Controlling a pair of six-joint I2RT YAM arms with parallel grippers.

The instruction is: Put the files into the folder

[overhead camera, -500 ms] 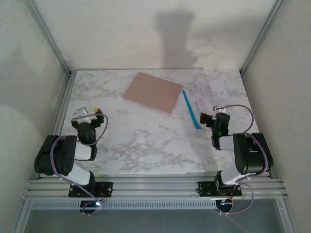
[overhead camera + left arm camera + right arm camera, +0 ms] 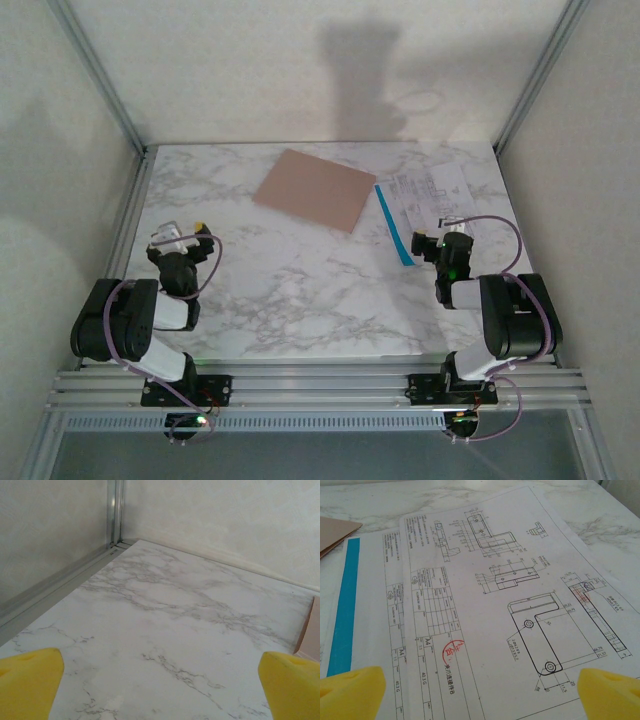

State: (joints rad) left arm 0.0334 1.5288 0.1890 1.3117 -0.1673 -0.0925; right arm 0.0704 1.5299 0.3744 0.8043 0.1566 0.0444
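At the left of the marble table (image 2: 300, 300), as I see it from the top camera, my left gripper (image 2: 183, 235) is held well above bare stone, well apart from the paperwork. Its wrist camera shows the two yellow pads (image 2: 27, 680) far out at the bottom corners of the picture with nothing between them, so I read the jaws as spread wide and holding nothing. A sliver of the folder (image 2: 312, 635) shows at the right edge of that view.

Moving across, the folder (image 2: 315, 188) lies flat toward the back of the table, middle to left of centre, turned at an angle to the table edges. I see a single pinkish-tan face.

Just to its right lie the files (image 2: 430, 195), flat on the marble, with the blue strip (image 2: 393, 238) along the side nearest the folder. On the right wrist camera the files (image 2: 495, 605) are at least two sheets, the upper one offset to the right over the sheet with the blue strip (image 2: 345, 615). The upper sheet carries line drawings of a bracket and a red stamp. The folder's corner (image 2: 332, 532) comes close to the blue-edged sheet; I cannot tell whether they touch.

My right gripper (image 2: 440, 240) is at the near edge of the files. Its yellow pads (image 2: 350, 692) are set wide apart, gripping nothing; I cannot tell whether they touch the paper.
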